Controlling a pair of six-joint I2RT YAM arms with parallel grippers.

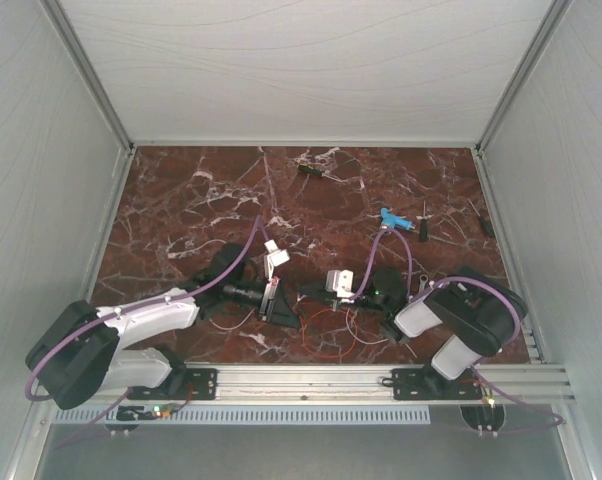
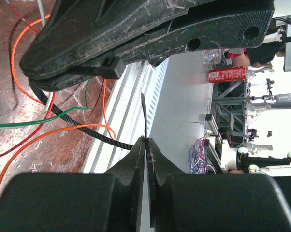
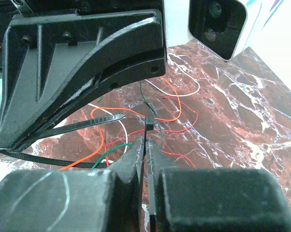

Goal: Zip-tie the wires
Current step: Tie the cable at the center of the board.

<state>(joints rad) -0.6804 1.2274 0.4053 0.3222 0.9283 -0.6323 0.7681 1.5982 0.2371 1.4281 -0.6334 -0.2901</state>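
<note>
Left gripper (image 2: 145, 141) has its two black, matte plastic fingers pressed fully together on the flat tail of a black zip tie (image 2: 87, 126). The thin tip of the strap stands up past the fingertips. Right gripper (image 3: 145, 141) is likewise closed tight, pinching the small square head of the same tie at the very tips of its fingers. The fingers of both are wedge-shaped, scuffed and scratched along their edges.

Between the two grips the ribbed strap bends in a loose curve low over the tabletop, and its pointed end juts out beside the left fingers. Whether the curve goes around any strand cannot be told.

The wires (image 1: 331, 325) lie in a slack tangle on the table (image 1: 181, 190) just below and between the grippers, near the front edge. They are hair-thin, springy strands in orange, red, white and green, looping over one another. The tabletop is glossy dark red marble with white veins.

A ridged aluminium rail (image 1: 301, 380) runs along the near edge. Farther back on the marble lies a small blue tool (image 1: 389, 216), and a short dark piece (image 1: 309, 170) sits near the far edge.
</note>
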